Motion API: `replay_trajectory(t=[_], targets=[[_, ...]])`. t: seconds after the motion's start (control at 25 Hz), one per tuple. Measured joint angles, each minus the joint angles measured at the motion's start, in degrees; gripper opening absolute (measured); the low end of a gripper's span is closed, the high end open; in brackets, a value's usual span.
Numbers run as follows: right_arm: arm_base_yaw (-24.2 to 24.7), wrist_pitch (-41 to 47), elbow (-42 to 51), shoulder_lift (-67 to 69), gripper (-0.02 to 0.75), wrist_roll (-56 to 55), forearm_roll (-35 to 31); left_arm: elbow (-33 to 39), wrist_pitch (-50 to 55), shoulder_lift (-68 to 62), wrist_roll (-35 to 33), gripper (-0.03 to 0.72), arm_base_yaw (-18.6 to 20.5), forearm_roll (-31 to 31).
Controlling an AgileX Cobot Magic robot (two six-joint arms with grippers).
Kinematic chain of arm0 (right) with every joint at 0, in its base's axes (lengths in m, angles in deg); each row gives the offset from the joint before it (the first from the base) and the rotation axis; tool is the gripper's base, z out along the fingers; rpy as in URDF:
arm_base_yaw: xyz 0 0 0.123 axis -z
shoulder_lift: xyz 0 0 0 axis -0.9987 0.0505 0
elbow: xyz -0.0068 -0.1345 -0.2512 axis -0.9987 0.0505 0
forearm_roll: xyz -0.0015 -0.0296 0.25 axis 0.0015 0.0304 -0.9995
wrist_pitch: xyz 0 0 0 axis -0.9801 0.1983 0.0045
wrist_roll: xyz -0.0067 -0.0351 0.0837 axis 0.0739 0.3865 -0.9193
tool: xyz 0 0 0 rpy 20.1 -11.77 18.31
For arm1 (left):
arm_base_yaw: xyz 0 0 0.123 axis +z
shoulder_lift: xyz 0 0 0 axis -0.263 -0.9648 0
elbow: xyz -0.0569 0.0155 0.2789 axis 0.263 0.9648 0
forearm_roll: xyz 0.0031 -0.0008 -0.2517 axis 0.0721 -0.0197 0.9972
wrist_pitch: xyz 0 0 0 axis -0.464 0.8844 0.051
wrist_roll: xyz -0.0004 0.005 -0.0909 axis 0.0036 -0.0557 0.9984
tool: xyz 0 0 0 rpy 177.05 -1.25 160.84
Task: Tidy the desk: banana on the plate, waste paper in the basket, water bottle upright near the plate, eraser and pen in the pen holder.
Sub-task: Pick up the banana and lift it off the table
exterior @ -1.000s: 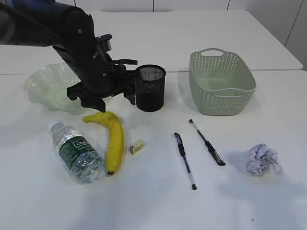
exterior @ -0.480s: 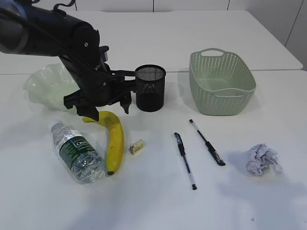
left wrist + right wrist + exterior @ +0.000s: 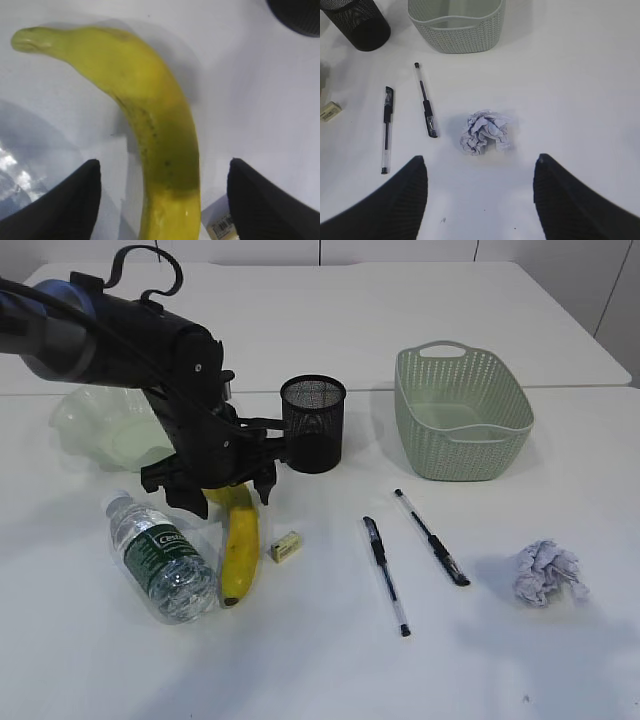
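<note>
Your desk (image 3: 330,670) has its widest bare stretch along the near edge, in front of every object, and a second bare band at the far edge behind the basket (image 3: 462,412) and pen holder (image 3: 313,423). The right edge is near the waste paper (image 3: 547,573), which sits alone toward the near right corner with clear surface all round it.

Your left side is crowded. The plate (image 3: 95,430) lies toward the far left, the water bottle (image 3: 160,556) is on its side nearer the left edge, and the banana (image 3: 238,545) runs alongside it, just beside the bottle. The eraser (image 3: 286,546) sits close on the banana's right. Two pens lie in the middle: one pen (image 3: 385,575) and a second pen (image 3: 431,537) angled toward the basket, apart from each other.

Your left gripper (image 3: 162,200) hangs low over the banana's stem half, fingers spread wide. In the wrist view the banana runs between them, one finger (image 3: 60,200) on the bottle side and the other on the eraser side, with white desk showing on both sides, so neither touches the fruit.

Your right gripper (image 3: 480,195) is also spread wide and holds nothing. The waste paper lies ahead of the gap, centred between the fingers and apart from both.
</note>
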Motion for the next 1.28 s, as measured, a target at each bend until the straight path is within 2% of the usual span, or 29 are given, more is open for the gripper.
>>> replay_trajectory(t=[0.44, 0.6, 0.88, 1.08, 1.28], targets=[[-2.17, 0.22, -0.09, 0.0, 0.492, 0.0, 0.1, -1.48, -3.0, -3.43, 0.0, 0.552, 0.0, 2.83], [-2.17, 0.22, -0.09, 0.0, 0.492, 0.0, 0.45, -1.48, -3.34, -3.43, 0.0, 0.522, 0.0, 2.83], [-2.17, 0.22, -0.09, 0.0, 0.492, 0.0, 0.45, -1.48, -3.17, -3.43, 0.11, 0.417, 0.0, 2.69], [-2.17, 0.22, -0.09, 0.0, 0.492, 0.0, 0.45, -1.48, -3.17, -3.43, 1.1, 0.279, 0.0, 2.2], [-2.17, 0.22, -0.09, 0.0, 0.492, 0.0, 0.45, -1.48, -3.17, -3.43, 1.29, 0.251, 0.0, 2.17]])
